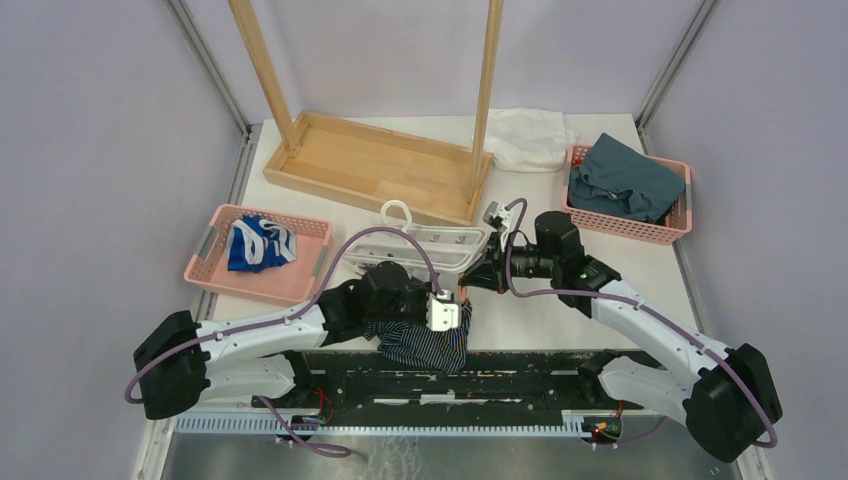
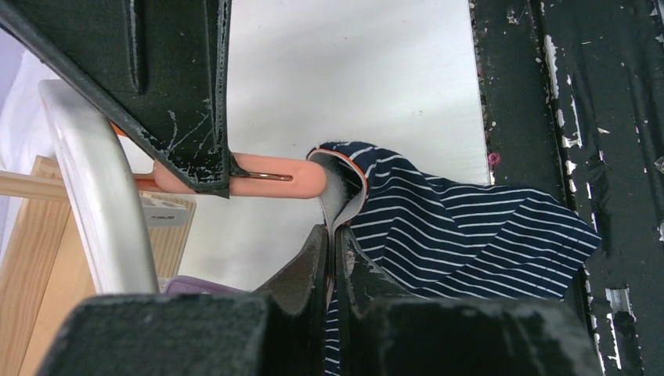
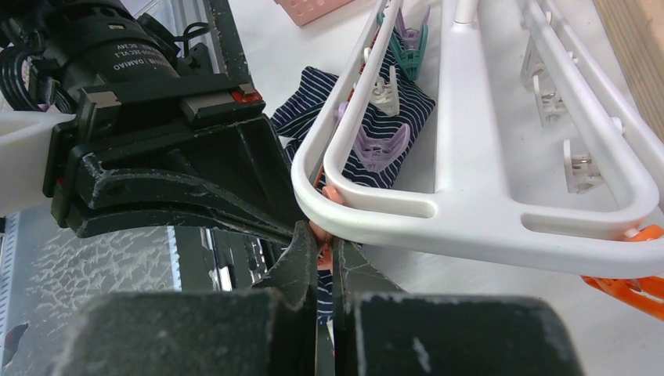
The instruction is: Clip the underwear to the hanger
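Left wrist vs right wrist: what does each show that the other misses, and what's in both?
Left wrist only: the left gripper with its jaws shut on the underwear waistband, right beside the tip of the peach clip. Right wrist only: a wider view of the hanger frame with its teal clip, purple clip and orange clip. Both: the striped underwear, and the peach clip pinched by the right gripper.

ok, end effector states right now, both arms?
Left end effector: closed, holding the underwear by its edge.
Right end effector: closed, pinching a salmon clip at the hanger.
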Tool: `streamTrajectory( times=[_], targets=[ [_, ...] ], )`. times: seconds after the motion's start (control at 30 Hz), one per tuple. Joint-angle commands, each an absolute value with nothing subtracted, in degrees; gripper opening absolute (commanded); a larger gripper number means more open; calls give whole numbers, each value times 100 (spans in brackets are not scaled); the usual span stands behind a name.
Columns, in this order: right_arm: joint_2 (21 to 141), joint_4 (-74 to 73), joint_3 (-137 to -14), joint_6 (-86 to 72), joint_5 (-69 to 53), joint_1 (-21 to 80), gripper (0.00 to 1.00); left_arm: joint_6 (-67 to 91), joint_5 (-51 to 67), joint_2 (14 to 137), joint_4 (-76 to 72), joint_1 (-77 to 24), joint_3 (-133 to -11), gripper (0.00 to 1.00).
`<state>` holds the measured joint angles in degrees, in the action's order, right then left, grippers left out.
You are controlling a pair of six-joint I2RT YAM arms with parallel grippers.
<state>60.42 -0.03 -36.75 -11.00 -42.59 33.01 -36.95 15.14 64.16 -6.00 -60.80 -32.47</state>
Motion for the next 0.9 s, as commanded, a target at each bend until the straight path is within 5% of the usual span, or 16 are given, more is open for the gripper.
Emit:
streamTrajectory(
  times=[0.0,0.87],
  targets=[
    [5824,277,-3694,-985,-4356,3357,1,-3548,1793,6228,-873,-6091,-3331,3],
    [5606,136,-3699,-1119,-4733,3407,1,-3536,1727,6249,-633,-6082,-3718,3]
  ],
)
